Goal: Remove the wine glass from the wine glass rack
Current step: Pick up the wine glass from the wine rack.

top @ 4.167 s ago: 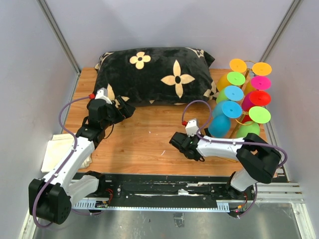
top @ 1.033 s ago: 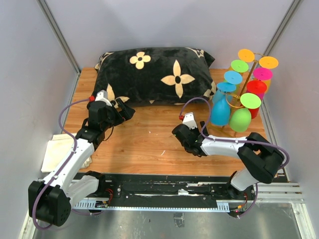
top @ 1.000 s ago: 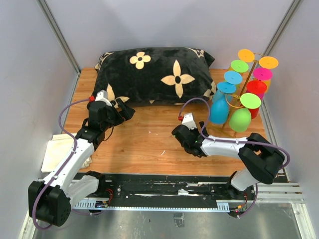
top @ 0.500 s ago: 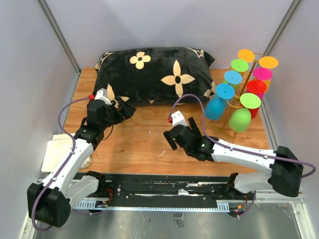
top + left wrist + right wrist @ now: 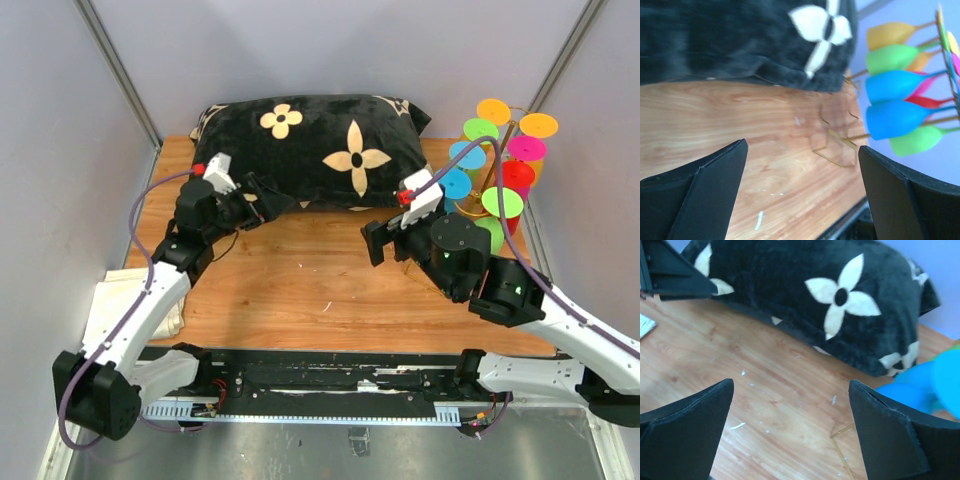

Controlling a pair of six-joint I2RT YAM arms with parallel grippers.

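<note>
The right end effector (image 5: pixel 791 385) and the left end effector (image 5: pixel 802 147) both gape released and empty. A black pillow (image 5: pixel 830 300) lies ahead of the right one, and the wine glass rack (image 5: pixel 492 172) stands to its right.

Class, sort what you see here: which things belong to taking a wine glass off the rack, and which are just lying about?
Belongs to the job:
wine glass rack
coloured wine glasses hanging on it
left tool and right tool, both open

Just lying about:
black flowered pillow
pale folded cloth
</note>
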